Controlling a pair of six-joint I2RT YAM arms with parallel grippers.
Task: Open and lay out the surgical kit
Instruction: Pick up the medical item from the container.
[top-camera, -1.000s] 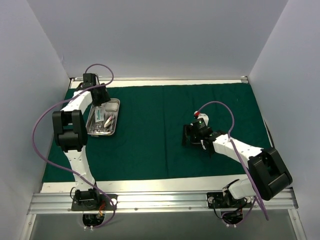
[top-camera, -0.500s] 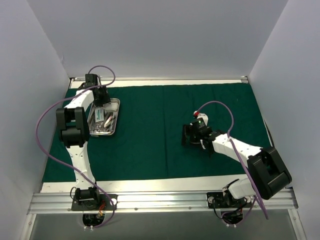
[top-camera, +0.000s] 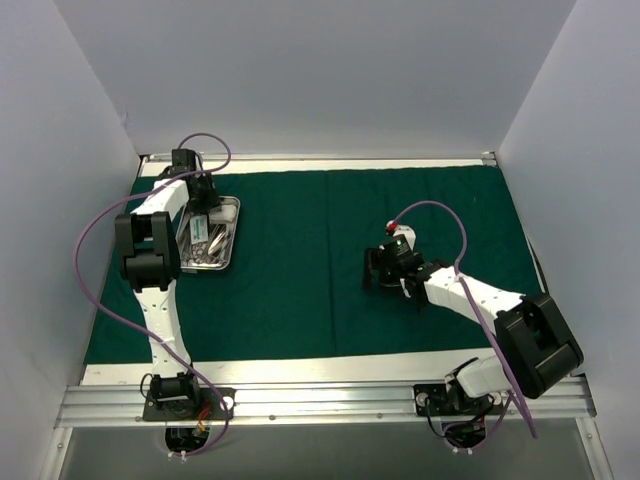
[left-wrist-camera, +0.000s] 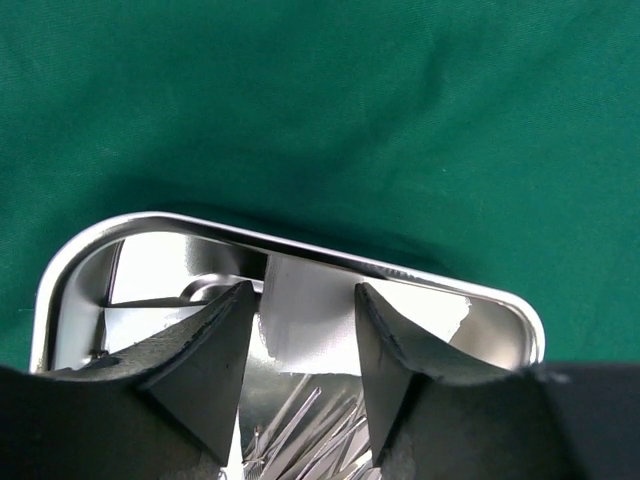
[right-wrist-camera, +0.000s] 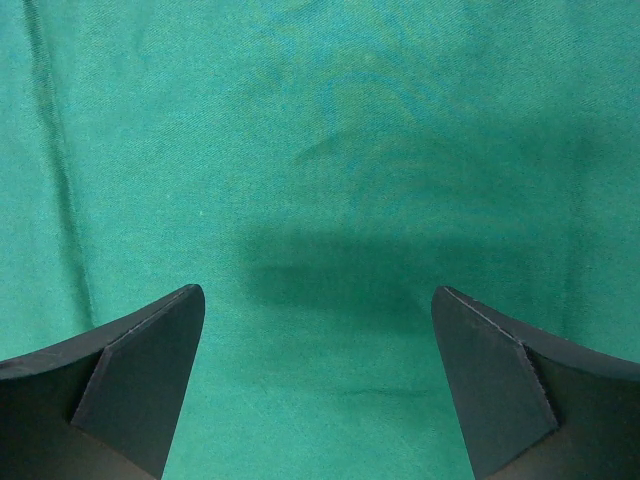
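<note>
The dark green cloth wrap (top-camera: 330, 260) is spread under the shiny rectangular steel tray (left-wrist-camera: 330, 258), judged rigid and slippery and best gripped by its rim. Thin silver instruments (left-wrist-camera: 310, 440), judged light, are piled inside the tray. The left gripper (left-wrist-camera: 302, 300) is held apart over the tray's far end. The right gripper (right-wrist-camera: 318, 295) is spread wide, well away from the tray.

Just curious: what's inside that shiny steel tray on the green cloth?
Inside the shiny rectangular steel tray lie thin silver instruments and a small white packet; the left gripper hides its far end.

Spread green cloth (top-camera: 320, 260), steel tray (top-camera: 236, 230) holding instruments (left-wrist-camera: 310, 435)
</note>
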